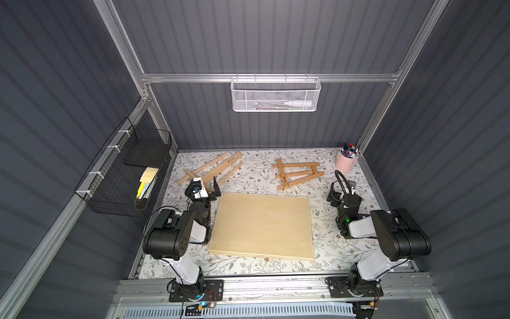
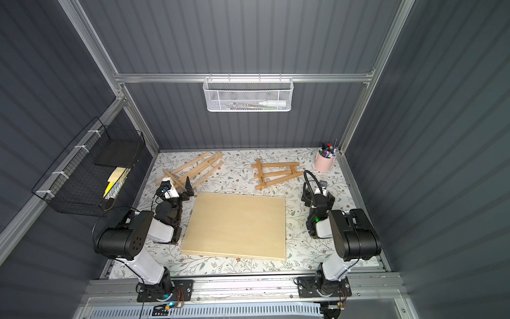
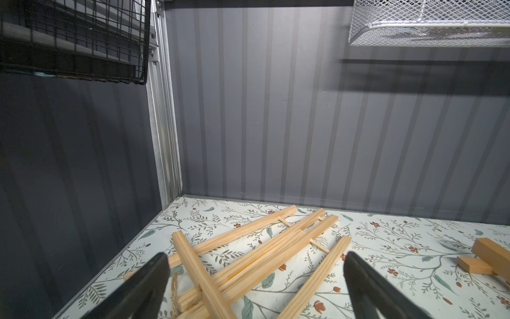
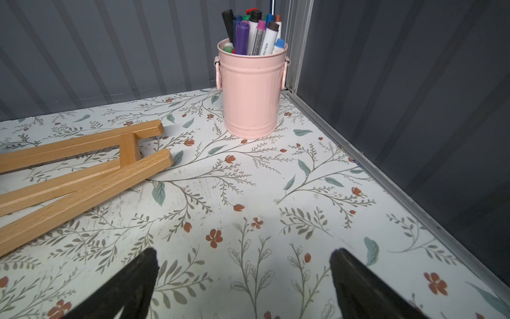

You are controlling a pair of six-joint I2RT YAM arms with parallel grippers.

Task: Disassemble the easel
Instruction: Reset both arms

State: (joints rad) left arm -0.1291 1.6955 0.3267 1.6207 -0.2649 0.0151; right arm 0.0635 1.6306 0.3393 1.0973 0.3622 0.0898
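You can read just one piece of lettering: "RD PEN", the visible end of a print along a white marker [image 4: 267,41] in the pink bucket [image 4: 249,91]. Print on the grey marker [image 4: 256,38] beside it is too small to read.

The left gripper [image 3: 256,256] stands with jaws wide apart, empty. The pale wooden easel [image 3: 278,243] lies flat on the floral table [image 3: 400,248] at twelve o'clock from it. A darker wooden piece [image 3: 491,251] lies at two o'clock.
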